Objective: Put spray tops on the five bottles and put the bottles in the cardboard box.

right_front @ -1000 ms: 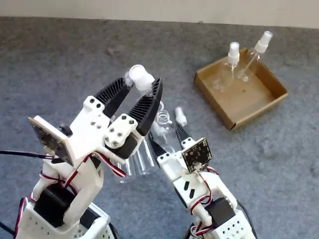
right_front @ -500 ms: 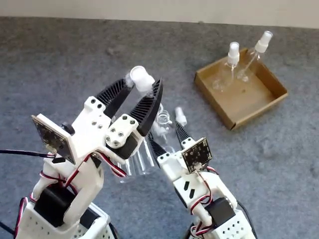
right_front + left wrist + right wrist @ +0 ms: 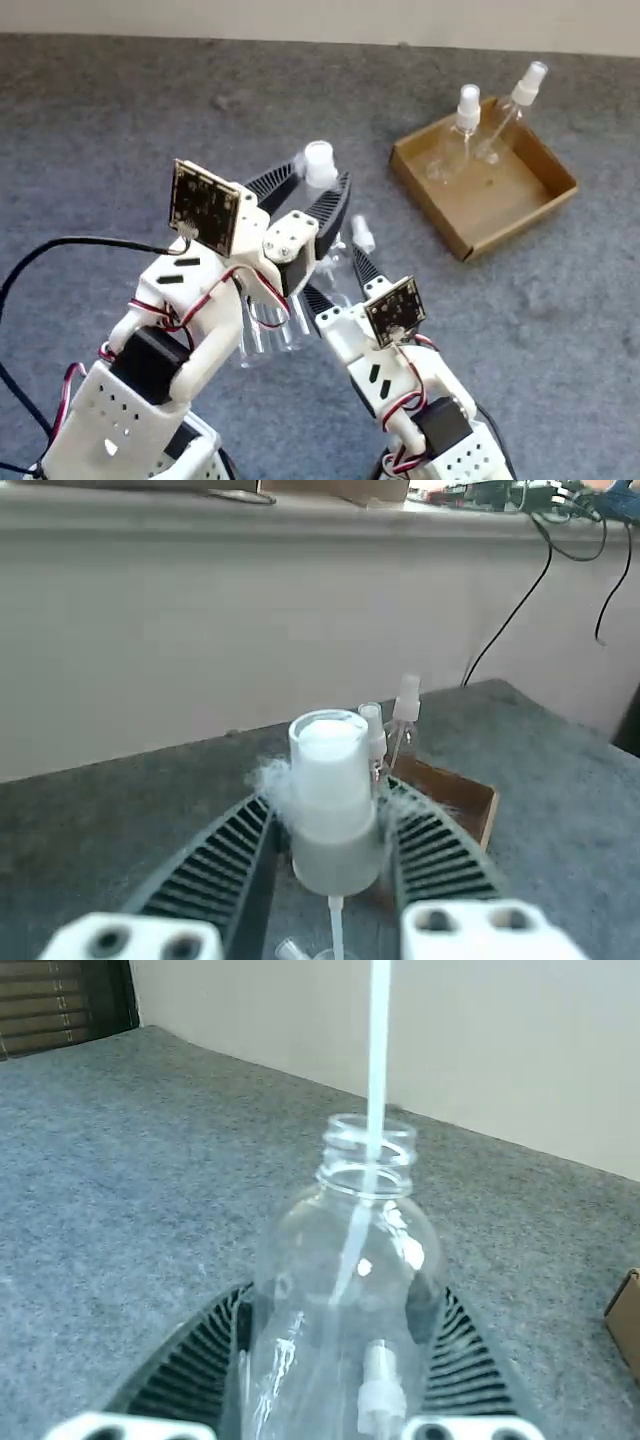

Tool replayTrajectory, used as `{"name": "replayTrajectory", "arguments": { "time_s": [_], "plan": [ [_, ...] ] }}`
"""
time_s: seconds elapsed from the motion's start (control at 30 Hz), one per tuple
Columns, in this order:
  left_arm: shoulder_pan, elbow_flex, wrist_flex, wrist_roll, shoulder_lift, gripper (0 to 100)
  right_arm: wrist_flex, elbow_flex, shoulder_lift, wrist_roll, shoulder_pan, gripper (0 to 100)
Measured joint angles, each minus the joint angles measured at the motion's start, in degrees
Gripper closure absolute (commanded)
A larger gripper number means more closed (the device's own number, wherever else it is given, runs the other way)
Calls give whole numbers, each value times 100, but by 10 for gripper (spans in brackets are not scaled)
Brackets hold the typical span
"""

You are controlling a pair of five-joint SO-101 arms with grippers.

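- High view: the grey carpeted surface [image 3: 120, 110] carries everything, with both arms at its near edge and a pale wall behind its far edge.
- Left arm: it is raised, and the left end effector [image 3: 318, 183] hangs above the right arm's fingers. In the left wrist view its ribbed fingers [image 3: 225, 855] are clenched on either side of a white spray top [image 3: 330, 800].
- Right arm: it sits lower and just beside the left one. The right end effector [image 3: 343, 1305] is closed around the body of a clear bottle [image 3: 345, 1260], which stands with its open neck upward.
- Cardboard box [image 3: 520, 205]: it lies well apart from the arms, toward the far right of the surface. Two bottles [image 3: 452, 150] are inside it, standing near its far wall, each with a spray top fitted.
- More clear bottles [image 3: 272, 330] lie on the surface under the left arm; how many there are cannot be told.
- Held spray top: it sits above the gripped bottle. Its thin dip tube [image 3: 378, 1060] runs down through the open neck and into the bottle.
- Loose spray top [image 3: 362, 236]: it lies on the surface just beside the right arm's fingers, between the arms and the box.
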Motion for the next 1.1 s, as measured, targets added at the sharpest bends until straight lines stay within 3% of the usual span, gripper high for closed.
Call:
{"name": "replayTrajectory", "arguments": {
  "time_s": [0.37,0.77,1.1],
  "plan": [
    [26,-9,905,0,9,994,18,0,0,18,-26,910],
    [158,1108,114,9,26,994,26,0,0,9,-9,910],
    [360,1108,624,0,-387,989,26,9,0,18,-35,910]
  ]
}}
